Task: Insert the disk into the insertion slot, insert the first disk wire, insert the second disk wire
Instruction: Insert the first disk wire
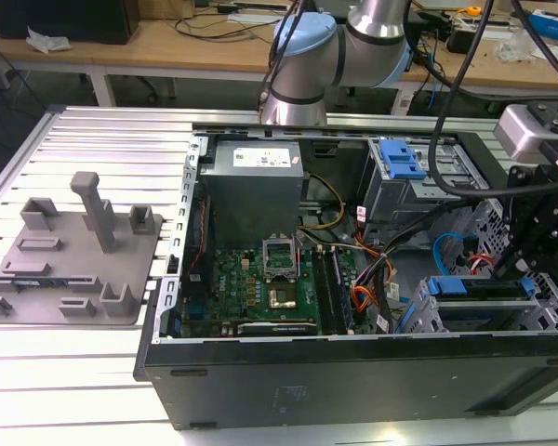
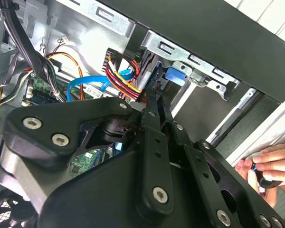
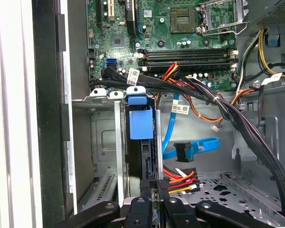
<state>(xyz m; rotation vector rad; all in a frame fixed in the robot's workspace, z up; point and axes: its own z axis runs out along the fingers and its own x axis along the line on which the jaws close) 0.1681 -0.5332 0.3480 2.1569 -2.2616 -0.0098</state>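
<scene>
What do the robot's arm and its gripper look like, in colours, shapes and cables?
The arm is a round silver-grey tube with light blue caps on its joints. Thick black cables hang beside it. The gripper is matt black, built of flat linkage bars with rounded ends, held by silver screws.

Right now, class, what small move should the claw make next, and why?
Probably ease the wire plug straight toward the disk: the disk sits in the insertion slot, and the claw grips that plug, lined up at the disk's end.
</scene>
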